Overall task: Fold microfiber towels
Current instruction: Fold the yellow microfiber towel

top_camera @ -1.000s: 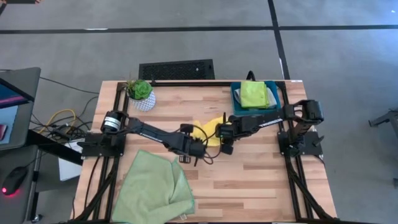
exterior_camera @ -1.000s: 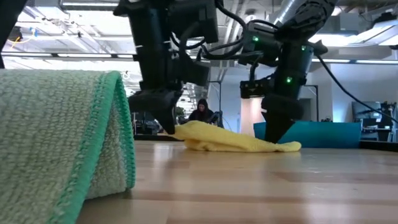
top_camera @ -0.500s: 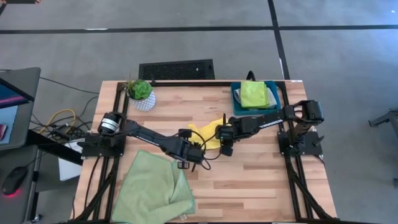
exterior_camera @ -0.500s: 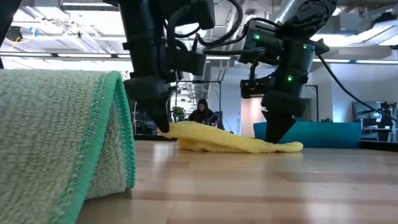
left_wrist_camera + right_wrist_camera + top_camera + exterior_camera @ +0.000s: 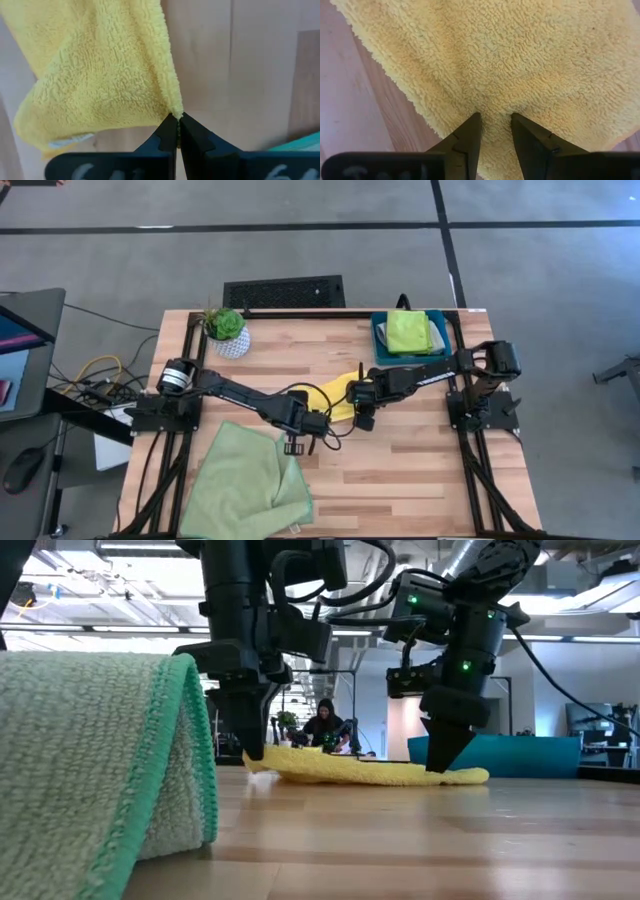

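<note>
1. The yellow towel lies mid-table, to the right of the potted plant and the pale green towel (the latter hangs off the table's near edge).
2. The left gripper is clenched on the yellow towel's corner — fingers pressed together, tips down at the wood.
3. The right gripper is down on the same towel — fingers partly apart, cloth spread beneath them.
4. A lime green towel rests in the teal tray, beyond the yellow towel.
</note>
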